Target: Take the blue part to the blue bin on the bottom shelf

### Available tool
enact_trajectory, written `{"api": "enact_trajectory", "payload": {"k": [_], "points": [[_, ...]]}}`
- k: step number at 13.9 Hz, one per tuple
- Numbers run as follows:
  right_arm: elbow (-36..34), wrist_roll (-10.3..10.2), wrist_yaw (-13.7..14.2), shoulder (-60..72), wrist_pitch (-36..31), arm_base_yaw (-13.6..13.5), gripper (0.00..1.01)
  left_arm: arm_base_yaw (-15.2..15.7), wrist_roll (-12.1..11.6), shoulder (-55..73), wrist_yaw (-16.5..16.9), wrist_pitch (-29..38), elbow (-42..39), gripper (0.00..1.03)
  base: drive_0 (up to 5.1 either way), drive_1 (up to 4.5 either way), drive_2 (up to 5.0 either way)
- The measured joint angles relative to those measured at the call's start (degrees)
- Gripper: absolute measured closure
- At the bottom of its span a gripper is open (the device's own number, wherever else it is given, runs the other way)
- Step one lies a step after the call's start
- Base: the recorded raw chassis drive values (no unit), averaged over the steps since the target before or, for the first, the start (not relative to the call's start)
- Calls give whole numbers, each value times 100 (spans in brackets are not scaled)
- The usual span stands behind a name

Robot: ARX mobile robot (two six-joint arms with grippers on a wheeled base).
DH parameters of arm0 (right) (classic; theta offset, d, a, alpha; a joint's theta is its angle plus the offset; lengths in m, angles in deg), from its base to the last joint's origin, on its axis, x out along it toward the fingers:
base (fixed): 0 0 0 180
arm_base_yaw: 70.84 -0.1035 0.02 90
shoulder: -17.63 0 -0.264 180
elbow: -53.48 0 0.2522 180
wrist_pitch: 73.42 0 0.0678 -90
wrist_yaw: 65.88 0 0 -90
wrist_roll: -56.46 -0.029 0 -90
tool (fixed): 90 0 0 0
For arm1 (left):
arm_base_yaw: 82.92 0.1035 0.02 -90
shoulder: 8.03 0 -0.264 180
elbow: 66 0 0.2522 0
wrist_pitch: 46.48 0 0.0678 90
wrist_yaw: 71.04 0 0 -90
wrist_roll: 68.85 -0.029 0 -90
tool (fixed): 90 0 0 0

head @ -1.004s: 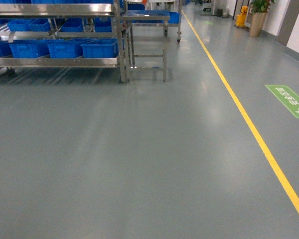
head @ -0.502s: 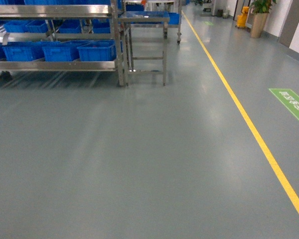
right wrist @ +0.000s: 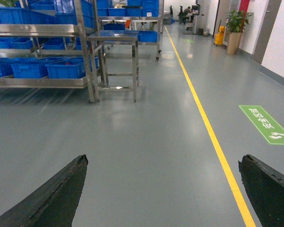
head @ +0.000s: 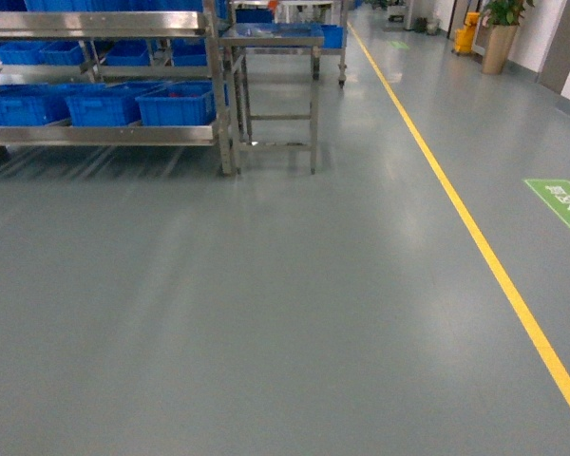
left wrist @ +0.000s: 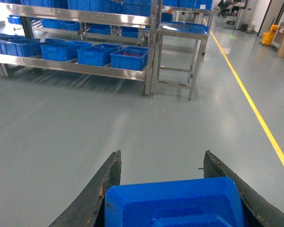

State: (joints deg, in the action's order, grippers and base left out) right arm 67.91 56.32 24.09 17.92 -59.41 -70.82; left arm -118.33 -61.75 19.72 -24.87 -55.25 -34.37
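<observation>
The floor (head: 266, 313), grey and glossy, fills most of every view. A yellow line (head: 475, 237) runs along it from the upper centre to the lower right of the head view.

The rack (head: 104, 28) stands in the upper left of the head view. Its bottom shelf (head: 95, 135) carries a row of blue bins (head: 104, 104). The end bin (left wrist: 128, 58), nearest the rack's right post in the left wrist view, shows something red inside; which bin is the intended one cannot be settled from this range. A steel table (head: 271, 40) stands just beside the rack's right end.

The left gripper (left wrist: 170, 189) has its two dark fingers (left wrist: 97, 198) spread around a blue part (left wrist: 173, 203) at the bottom of its own view. The part lies between them; whether the pads press on it cannot be told. The right gripper (right wrist: 165, 189) is spread wide with nothing between its fingers.

Controlling relation: the shelf lies ahead and to the left of the left gripper, well apart, with bare floor between. The row of bins runs left to right across the frame. The left arm holds the load and is the nearer arm to the rack. In judgement, the base must close in on the rack before any placement is possible.
</observation>
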Motion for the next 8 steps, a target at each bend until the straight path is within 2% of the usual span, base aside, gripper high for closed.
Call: {"api": "enact_trajectory", "payload": {"k": [8], "points": [[0, 0, 2, 0, -4, 0, 3, 0, 2, 0, -7, -26, 0, 59, 5, 418, -408]]}}
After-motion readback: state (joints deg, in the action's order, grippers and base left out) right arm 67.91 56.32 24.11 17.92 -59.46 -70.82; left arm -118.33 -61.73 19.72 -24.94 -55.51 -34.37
